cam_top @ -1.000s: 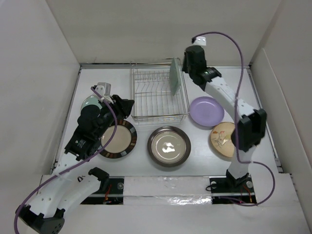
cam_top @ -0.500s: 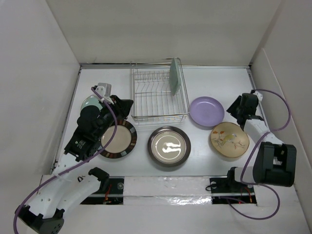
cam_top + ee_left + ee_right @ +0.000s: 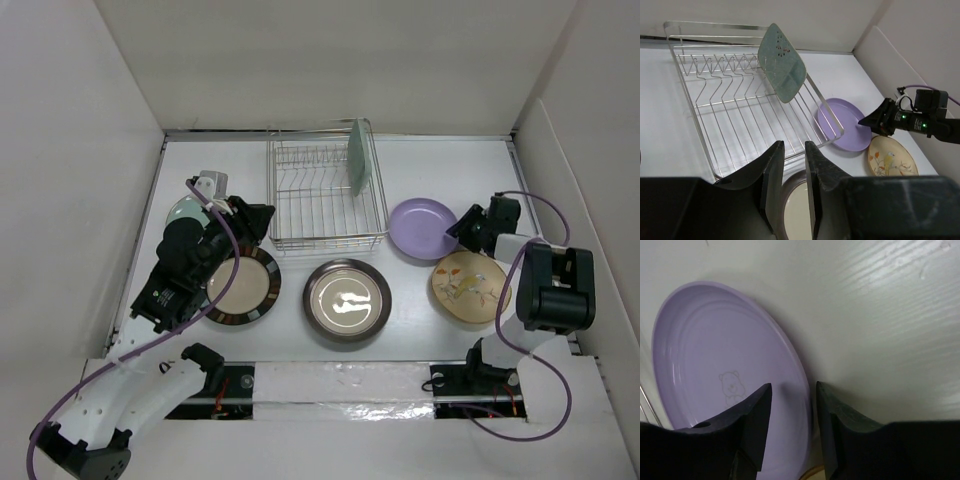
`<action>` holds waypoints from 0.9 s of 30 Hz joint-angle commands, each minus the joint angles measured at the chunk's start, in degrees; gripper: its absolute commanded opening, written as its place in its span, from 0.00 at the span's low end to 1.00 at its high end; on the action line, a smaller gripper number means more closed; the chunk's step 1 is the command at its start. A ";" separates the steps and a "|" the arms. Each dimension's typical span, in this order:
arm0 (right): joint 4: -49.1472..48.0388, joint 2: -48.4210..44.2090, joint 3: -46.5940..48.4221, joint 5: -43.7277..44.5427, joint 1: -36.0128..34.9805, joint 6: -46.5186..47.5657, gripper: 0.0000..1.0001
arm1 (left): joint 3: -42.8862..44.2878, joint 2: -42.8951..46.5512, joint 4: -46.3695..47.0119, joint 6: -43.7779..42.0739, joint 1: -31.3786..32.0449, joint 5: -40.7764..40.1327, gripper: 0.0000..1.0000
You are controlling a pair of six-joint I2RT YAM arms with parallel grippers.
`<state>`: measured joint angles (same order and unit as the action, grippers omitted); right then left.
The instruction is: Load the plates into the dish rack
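Tally: one dish of six is loaded. Pale mint rectangular plate (image 3: 357,155) stands on edge among the tines at the right side of the square chrome-wire dish rack (image 3: 320,210); no other dish is in it

Five lie flat on the white counter (image 3: 440,165):
- lavender round plate (image 3: 424,228), just right of the rack
- tan floral round plate (image 3: 470,285), near side of the lavender one
- glossy dark-rimmed pale round plate (image 3: 347,299), in front of the rack
- brown-rimmed cream round plate (image 3: 243,286), front left
- small pale green round plate (image 3: 180,208), far left, mostly hidden under the left arm

Right gripper (image 3: 792,387) is low at the lavender plate's right edge, jaws apart and straddling the rim. From the wrist view the pads look not yet pressed on it, though the contact is hard to read. Judged step in hand: picking up the lavender plate, likely the second dish to go in

Left gripper (image 3: 794,147) hangs over the far rim of the cream plate by the rack's near left corner, jaws narrowly parted with nothing between them

Left to do: all five counter dishes, each to be lifted, tipped upright and slotted
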<state>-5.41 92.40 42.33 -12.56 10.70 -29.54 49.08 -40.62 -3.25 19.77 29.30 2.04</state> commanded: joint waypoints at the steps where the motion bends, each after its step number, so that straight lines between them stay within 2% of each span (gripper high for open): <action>1: -4.78 2.16 2.15 -3.09 0.02 -2.10 0.43 | -0.39 0.63 2.28 -0.79 0.41 -0.20 0.21; 3: -5.83 3.39 2.15 -3.61 0.02 -2.98 0.36 | -0.30 0.63 2.28 -0.79 0.41 -0.20 0.21; 4: -6.10 3.66 2.23 -3.62 0.02 -3.24 0.25 | -0.30 0.54 2.19 -0.79 0.41 -0.20 0.21; 7: -6.98 2.79 2.15 -1.60 0.02 -4.30 0.03 | -0.30 0.72 2.19 -0.70 0.41 -0.29 0.21; 8: -6.90 1.92 2.23 -0.72 0.02 -4.56 0.00 | -0.30 0.72 2.19 -0.78 0.41 -0.29 0.21; 11: -5.14 -3.44 3.46 5.07 -1.03 -5.44 0.00 | -0.30 0.98 2.37 -0.79 0.41 -0.02 0.21; 14: -1.11 -10.56 5.65 15.33 -2.96 -5.53 0.00 | -0.39 0.72 2.37 -0.70 0.41 -0.20 0.21; 18: 7.93 -18.03 15.11 35.61 -11.72 -0.37 0.00 | -0.48 0.89 2.63 -0.79 0.41 -0.02 0.22; 20: 10.32 -19.18 20.14 40.75 -15.95 2.89 0.00 | -0.48 0.98 2.72 -0.70 0.41 -0.02 0.22; 21: 13.12 -18.58 23.04 44.86 -18.15 6.56 0.00 | -0.48 0.98 2.72 -0.78 0.41 0.06 0.22; 23: 18.04 -15.34 34.53 48.84 -25.18 10.19 0.00 | -0.56 0.98 2.89 -0.70 0.41 0.07 0.22; 25: 23.76 -8.40 46.10 56.83 -32.19 15.90 0.00 | -0.56 1.16 2.89 -0.70 0.41 -0.02 0.22; 27: 27.19 -3.48 53.00 63.40 -35.99 21.50 0.00 | -0.56 1.33 2.81 -0.70 0.41 -0.11 0.22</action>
<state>13.32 83.70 87.57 35.83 -20.23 -18.20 49.08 -40.56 -3.22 19.75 29.30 1.96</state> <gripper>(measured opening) 0.056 0.218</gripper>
